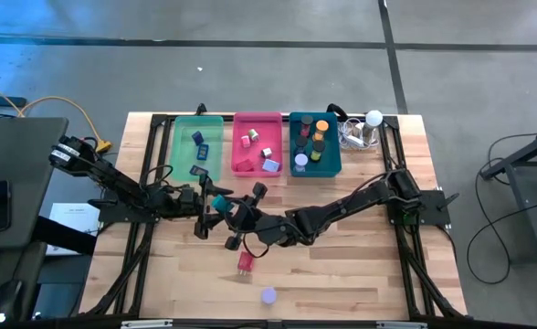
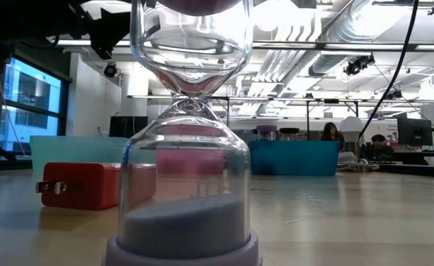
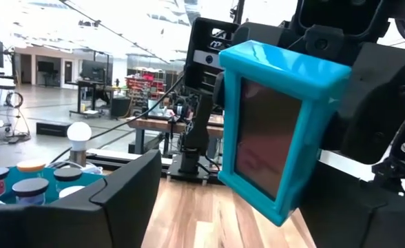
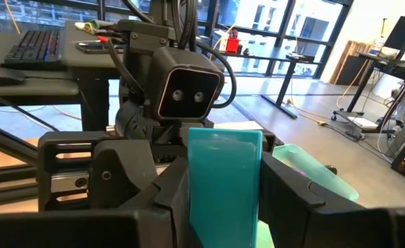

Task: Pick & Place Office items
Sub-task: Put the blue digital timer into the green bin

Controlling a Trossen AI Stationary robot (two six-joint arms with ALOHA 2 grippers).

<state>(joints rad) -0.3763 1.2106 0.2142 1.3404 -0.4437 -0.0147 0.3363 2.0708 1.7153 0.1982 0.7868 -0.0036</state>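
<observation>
The right gripper [image 4: 223, 200] is clamped on a teal block [image 4: 224, 180] above mid-table, holding it upright between its fingers. The left gripper [image 1: 205, 206] faces it from the left with its fingers spread wide to either side of the same block [image 3: 275, 131]; whether they touch it is hard to tell. A red block [image 1: 245, 264] lies just nearer, and a lavender-ended hourglass [image 1: 268, 295] nearer still. Other pieces sit in the green tray [image 1: 179, 146], pink tray [image 1: 257, 120] and teal tray [image 1: 333, 164] at the far edge.

Grey concrete floor [image 1: 278, 64] surrounds the wooden table [image 1: 342, 265]; ceiling ducts [image 2: 305, 29], tall windows [image 2: 25, 103].
</observation>
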